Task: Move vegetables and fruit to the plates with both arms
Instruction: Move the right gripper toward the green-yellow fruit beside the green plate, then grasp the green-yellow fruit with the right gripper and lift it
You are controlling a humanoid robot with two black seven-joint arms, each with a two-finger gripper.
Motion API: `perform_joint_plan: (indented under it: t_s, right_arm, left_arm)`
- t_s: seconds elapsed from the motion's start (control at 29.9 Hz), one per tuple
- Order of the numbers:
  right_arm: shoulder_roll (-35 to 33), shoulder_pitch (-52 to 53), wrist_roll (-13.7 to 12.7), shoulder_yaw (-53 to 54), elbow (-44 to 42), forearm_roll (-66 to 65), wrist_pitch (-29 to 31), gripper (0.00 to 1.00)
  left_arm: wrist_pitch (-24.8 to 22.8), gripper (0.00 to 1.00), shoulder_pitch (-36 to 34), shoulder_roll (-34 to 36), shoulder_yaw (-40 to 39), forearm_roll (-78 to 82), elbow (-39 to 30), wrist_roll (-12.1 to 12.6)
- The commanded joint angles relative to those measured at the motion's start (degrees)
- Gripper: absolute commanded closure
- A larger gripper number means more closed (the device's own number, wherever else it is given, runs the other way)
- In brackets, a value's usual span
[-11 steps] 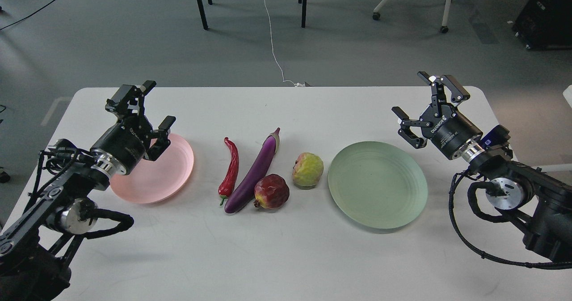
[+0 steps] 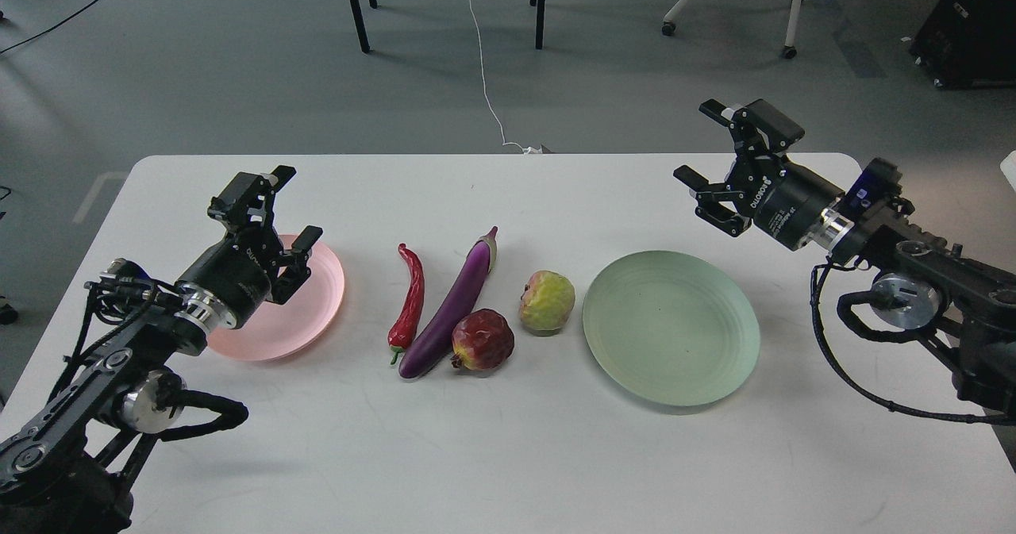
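A red chili pepper [image 2: 410, 301], a long purple eggplant [image 2: 452, 305], a dark red pomegranate [image 2: 482, 340] and a yellow-green fruit [image 2: 547, 301] lie together at the middle of the white table [image 2: 508, 455]. The pomegranate touches the eggplant. A pale pink plate [image 2: 298, 312] lies to their left, a pale green plate [image 2: 671, 326] to their right; both are empty. My left gripper [image 2: 292, 203] is open and empty above the pink plate's far part. My right gripper [image 2: 706, 144] is open and empty, raised beyond the green plate's far right rim.
The floor beyond the table's far edge holds black table legs [image 2: 356, 8], a white cable [image 2: 486, 82] and a wheeled chair base [image 2: 734, 10]. A black case [image 2: 972, 26] stands at the far right.
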Motion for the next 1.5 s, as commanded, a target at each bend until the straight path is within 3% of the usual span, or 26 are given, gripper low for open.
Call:
perform_joint_plan:
  t_s: [0.0, 0.17, 0.4, 0.77, 1.17, 1.47]
  right_arm:
    - [0.39, 11.79, 0.0, -10.55, 0.38, -13.15, 0.0, 0.01]
    - [5.65, 27.28, 0.0, -29.1, 1.79, -28.8, 0.0, 0.01]
    - [15.24, 31.87, 0.0, -40.46, 1.44, -45.0, -3.66, 0.01]
    - [23.24, 31.43, 0.0, -48.73, -4.36, -45.53, -7.44, 0.01]
    - [27.02, 29.76, 0.0, -49.53, -8.67, -45.53, -10.68, 0.01]
    - [28.61, 29.23, 0.0, -53.04, -10.43, -45.53, -11.74, 0.07]
  left_arm:
    - [-0.59, 0.02, 0.32, 0.22, -0.12, -0.14, -1.15, -0.23]
    - [-0.5, 0.02, 0.59, 0.31, -0.3, -0.14, -2.12, -1.02]
    - [-0.41, 0.02, 1.47, 0.39, -0.83, -0.05, -3.44, -1.02]
    - [-0.24, 0.02, 2.26, 0.57, -1.27, -0.14, -4.58, -0.93]
    - [-0.41, 0.02, 2.26, 0.74, -1.53, -0.14, -4.67, -0.93]
    - [-0.32, 0.02, 2.26, 0.74, -1.53, -0.14, -4.94, -0.93]
